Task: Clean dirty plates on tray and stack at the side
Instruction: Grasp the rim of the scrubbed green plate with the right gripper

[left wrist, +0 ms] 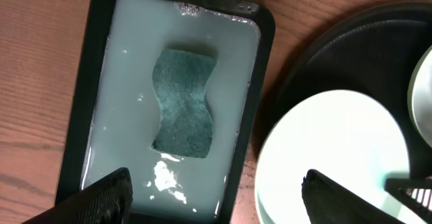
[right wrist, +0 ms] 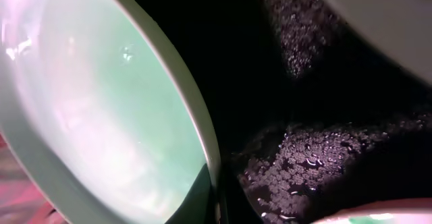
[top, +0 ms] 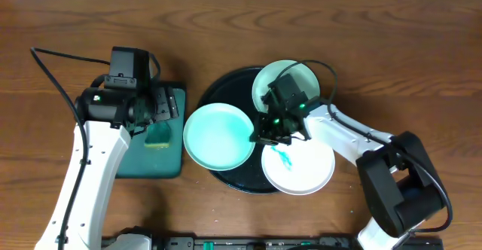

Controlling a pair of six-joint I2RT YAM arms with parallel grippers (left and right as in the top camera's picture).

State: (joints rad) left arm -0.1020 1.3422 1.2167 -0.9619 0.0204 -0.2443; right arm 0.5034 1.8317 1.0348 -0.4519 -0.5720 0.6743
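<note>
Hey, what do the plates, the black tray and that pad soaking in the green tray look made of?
Plates: glazed ceramic or melamine, can't tell which; smooth, glossy, soft highlights. Black tray: probably hard plastic or coated metal; water beads on it. Pad: a fibrous scouring sponge, rough and matte, lying in milky liquid.

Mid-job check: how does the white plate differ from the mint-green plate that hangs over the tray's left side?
The white round plate carries a teal-blue smear near its middle; the pale mint-green round plate looks clean from overhead. The white one overhangs the near right rim of the large round black tray, the mint-green one its left rim. Both are small, round and similar in size; the white one lies partly on the tray, the mint-green one is held by my right gripper.
</note>
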